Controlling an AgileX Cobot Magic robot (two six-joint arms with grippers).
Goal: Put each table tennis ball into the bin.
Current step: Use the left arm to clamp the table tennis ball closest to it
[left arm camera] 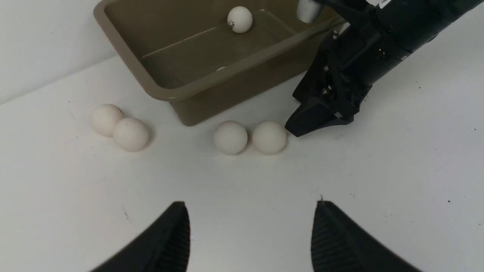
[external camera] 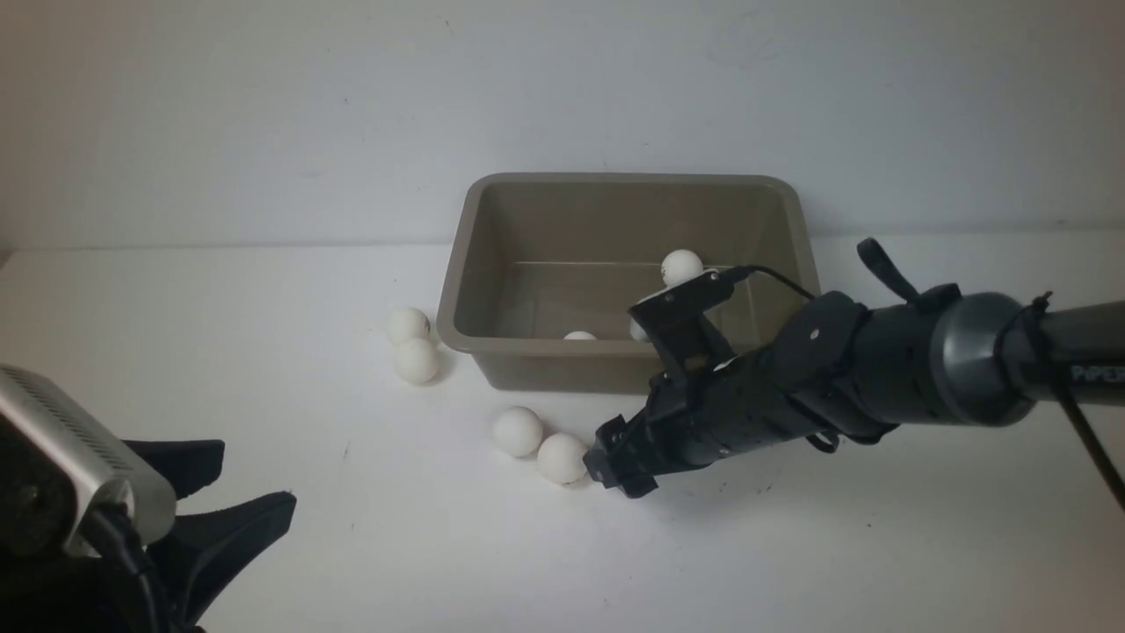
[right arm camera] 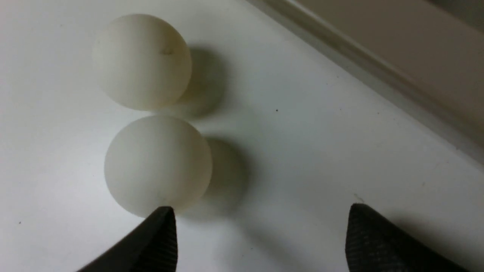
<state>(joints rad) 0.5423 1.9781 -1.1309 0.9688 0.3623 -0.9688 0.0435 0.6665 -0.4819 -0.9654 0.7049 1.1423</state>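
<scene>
- Left gripper (left arm camera: 251,207): fingers apart, empty.
- Right gripper (right arm camera: 261,211): fingers apart, empty; all three views show a fingertip (right arm camera: 162,230) at a table tennis ball's (right arm camera: 158,166) edge.
- Front view: four balls on table (external camera: 791,563), two pairs; more balls (external camera: 681,266) inside bin (external camera: 545,348).

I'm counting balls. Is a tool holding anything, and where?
Nothing is held. The right tool stands open beside a ball; the left tool is open, empty.
</scene>
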